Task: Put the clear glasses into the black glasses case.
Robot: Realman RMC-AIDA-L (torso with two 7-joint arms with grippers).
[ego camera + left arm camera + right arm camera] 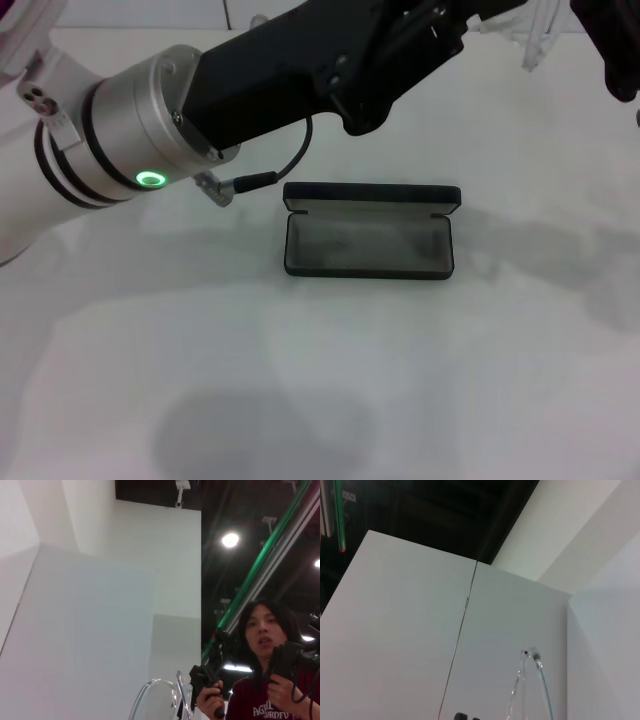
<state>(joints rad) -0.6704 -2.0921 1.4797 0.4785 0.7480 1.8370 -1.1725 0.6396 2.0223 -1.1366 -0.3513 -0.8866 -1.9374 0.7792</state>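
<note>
The black glasses case [369, 243] lies open on the white table, grey lining up and lid hinged back on its far side. The clear glasses [533, 38] hang high at the far right, above and beyond the case. A lens of the clear glasses [156, 704] shows close in the left wrist view. A thin arm of the clear glasses [530, 687] shows in the right wrist view. My left arm [300, 85] reaches across over the table toward the glasses, its gripper end at the top edge. My right arm [612, 52] is at the top right corner beside them.
The white table [320, 380] spreads wide around the case. A black cable [285, 165] loops down from my left arm just behind the case's left end. A person [265, 680] holding black hand controllers stands beyond the table.
</note>
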